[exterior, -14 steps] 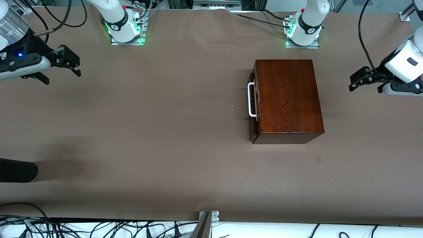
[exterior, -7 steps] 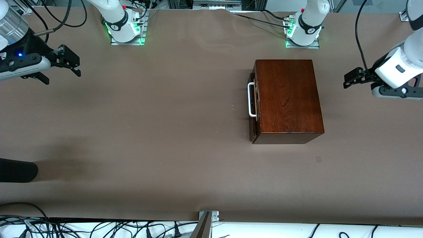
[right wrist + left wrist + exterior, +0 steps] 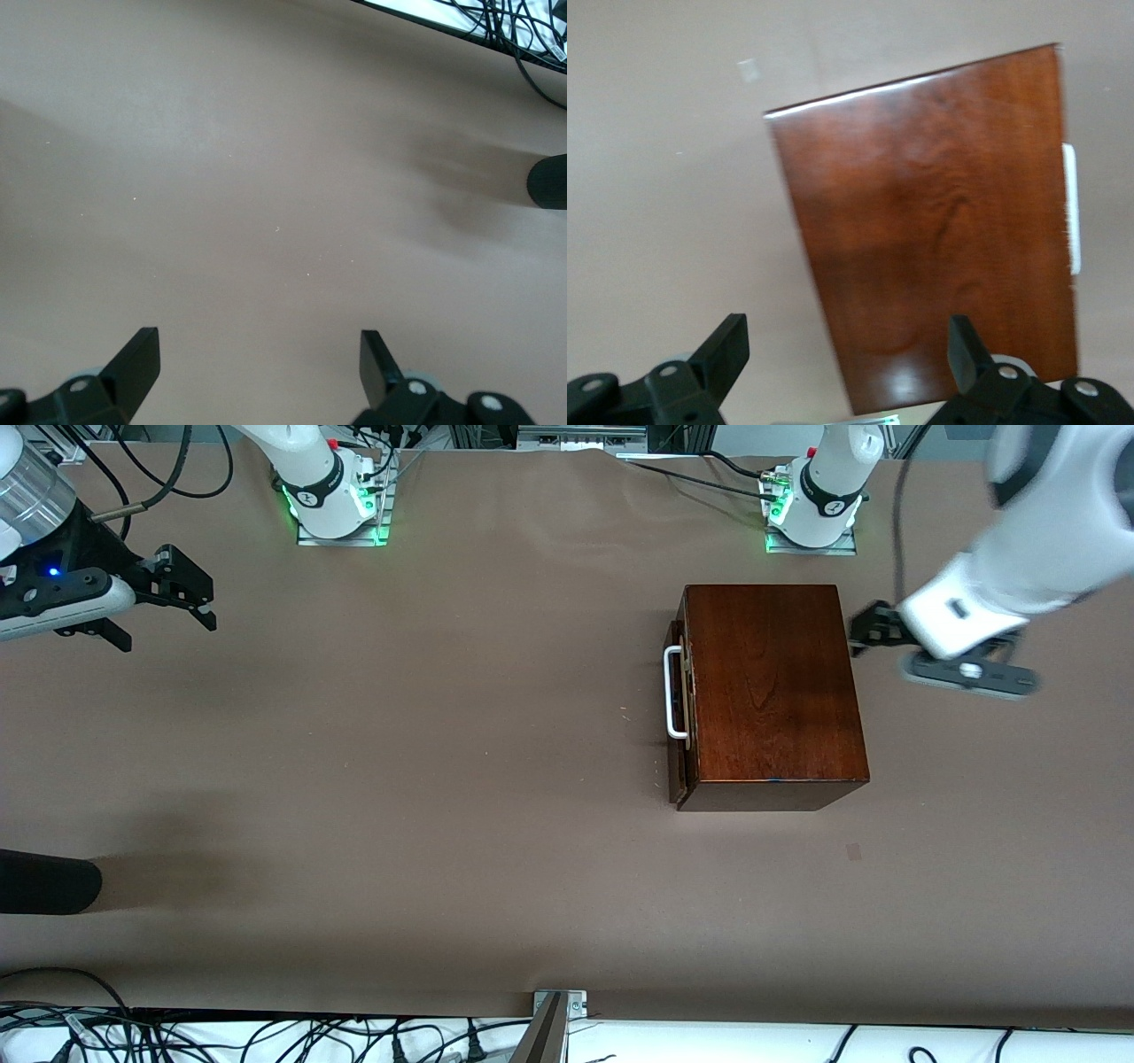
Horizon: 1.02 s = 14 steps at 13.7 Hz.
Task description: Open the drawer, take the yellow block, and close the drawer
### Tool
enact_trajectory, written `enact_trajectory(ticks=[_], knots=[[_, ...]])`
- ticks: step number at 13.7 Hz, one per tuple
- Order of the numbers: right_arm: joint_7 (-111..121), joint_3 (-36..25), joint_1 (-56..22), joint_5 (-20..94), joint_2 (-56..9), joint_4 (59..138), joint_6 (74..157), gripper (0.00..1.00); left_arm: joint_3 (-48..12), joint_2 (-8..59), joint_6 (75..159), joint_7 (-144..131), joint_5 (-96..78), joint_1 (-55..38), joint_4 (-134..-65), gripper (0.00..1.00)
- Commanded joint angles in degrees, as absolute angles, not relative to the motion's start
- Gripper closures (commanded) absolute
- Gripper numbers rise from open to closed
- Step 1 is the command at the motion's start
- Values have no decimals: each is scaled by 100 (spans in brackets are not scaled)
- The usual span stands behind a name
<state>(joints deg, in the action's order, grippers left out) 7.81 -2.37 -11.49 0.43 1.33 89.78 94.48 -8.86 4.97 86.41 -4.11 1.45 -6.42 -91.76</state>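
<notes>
Now my left end effector [image 3: 866, 631], fingers apart, hovers at the frame's right, nearest the shut drawer [image 3: 680, 707], whose handle [image 3: 673, 693] faces away; the right end effector [image 3: 190, 593], also apart, waits upper left.

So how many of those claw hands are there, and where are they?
2. The left gripper, open, hangs at the edge of the wooden box whose drawer looks shut. The right gripper, open, waits over bare table at the right arm's end.

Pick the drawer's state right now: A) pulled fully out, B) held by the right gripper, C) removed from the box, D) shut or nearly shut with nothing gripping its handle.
D: the drawer sits almost flush in the wooden box, its white handle untouched; both grippers are away from it.
</notes>
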Motion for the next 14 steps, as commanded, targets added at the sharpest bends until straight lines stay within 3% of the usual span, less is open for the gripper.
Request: enact_trajectory(ticks=[1,4,9,14], knots=[[809,-220,-1107,97,132,8930,9457,0,-1605,895,8744,-1358,167,-677,-8956,0],[809,-220,-1107,97,132,8930,9457,0,-2170,1334,9218,-2747,307,-1017,-8982,0],[809,-220,-1107,97,132,8930,9466,0,-2171,2169,9694,-3831,1176,-2108,-9053,0],[809,-220,-1107,97,132,8930,9466,0,-2171,2627,10011,-4455,1545,-2346,-9158,0]])
